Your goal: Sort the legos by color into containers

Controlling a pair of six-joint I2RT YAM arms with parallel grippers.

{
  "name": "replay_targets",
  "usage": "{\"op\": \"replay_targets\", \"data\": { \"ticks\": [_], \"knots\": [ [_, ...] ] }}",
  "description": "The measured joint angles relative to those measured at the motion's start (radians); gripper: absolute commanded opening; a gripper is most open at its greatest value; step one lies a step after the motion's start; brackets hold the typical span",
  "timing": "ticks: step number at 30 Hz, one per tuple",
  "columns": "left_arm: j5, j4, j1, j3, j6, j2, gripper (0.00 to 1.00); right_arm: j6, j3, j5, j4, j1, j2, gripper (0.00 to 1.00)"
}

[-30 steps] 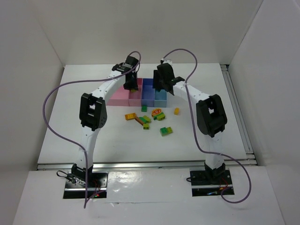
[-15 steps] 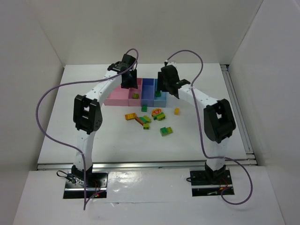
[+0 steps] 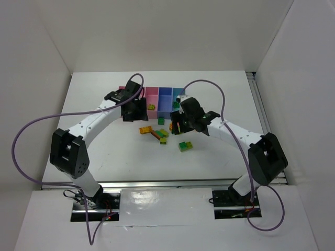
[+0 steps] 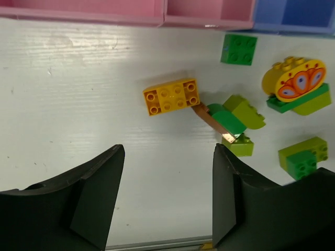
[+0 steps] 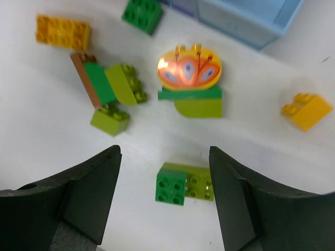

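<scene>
The right tool [image 5: 163, 157] hangs open and empty, a green brick [image 5: 184, 183] between its fingers; the left tool [image 4: 167, 162], also open and empty, has an orange-yellow brick [image 4: 171, 96] just ahead on the desk [image 4: 78, 104]. The step in hand appears to be picking: each tool should descend, straddle its brick and close. Beyond the bricks stand the bins [image 4: 84, 11]; no brand or writing is legible.

Left hand [image 4: 167, 157] and right hand [image 5: 163, 154] both gape empty
</scene>
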State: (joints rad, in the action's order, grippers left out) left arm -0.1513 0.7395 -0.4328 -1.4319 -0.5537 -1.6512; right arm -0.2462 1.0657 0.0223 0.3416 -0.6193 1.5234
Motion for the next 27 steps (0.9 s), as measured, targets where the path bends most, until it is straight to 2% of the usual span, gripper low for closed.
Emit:
{"op": "replay_targets", "data": {
  "ticks": [6,13,22,24,27],
  "knots": [
    [0.018,-0.003,0.004,0.030,-0.028,-0.016,0.70,0.006,-0.004,-0.016,0.079,-0.019,0.066,0.71],
    [0.018,-0.008,0.004,0.029,-0.029,-0.018,0.70,-0.020,-0.048,0.001,0.116,-0.071,0.068,0.65],
    [0.024,-0.009,0.004,0.029,-0.029,-0.050,0.70,-0.076,-0.075,0.032,0.145,-0.078,0.069,0.59],
    [0.026,-0.009,0.004,0.029,-0.028,-0.053,0.71,-0.079,-0.077,0.039,0.147,-0.078,0.072,0.55],
    [0.025,-0.009,0.004,0.029,-0.026,-0.053,0.71,-0.083,-0.077,0.046,0.146,-0.078,0.077,0.43]
  ]
}}
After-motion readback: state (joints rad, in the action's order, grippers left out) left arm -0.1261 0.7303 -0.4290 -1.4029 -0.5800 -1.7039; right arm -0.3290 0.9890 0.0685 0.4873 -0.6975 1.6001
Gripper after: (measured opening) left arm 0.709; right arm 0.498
